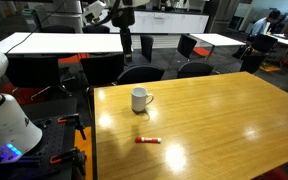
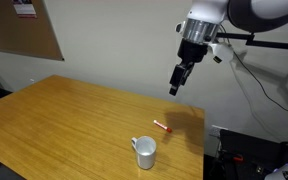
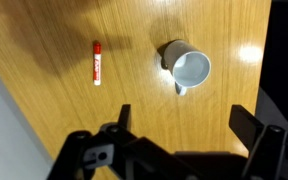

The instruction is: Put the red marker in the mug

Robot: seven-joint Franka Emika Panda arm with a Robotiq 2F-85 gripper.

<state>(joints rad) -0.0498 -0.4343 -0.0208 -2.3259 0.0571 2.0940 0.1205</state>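
The red marker lies flat on the wooden table, also seen in an exterior view and in the wrist view. The white mug stands upright a little beyond it, handle to one side; it also shows in an exterior view and in the wrist view, where its inside looks empty. My gripper hangs high above the table, well above both things. Its fingers are spread wide and hold nothing.
The wooden table fills the middle of the scene. Black office chairs stand along its far edge, with white tables behind. A wall with a cork board is behind the table.
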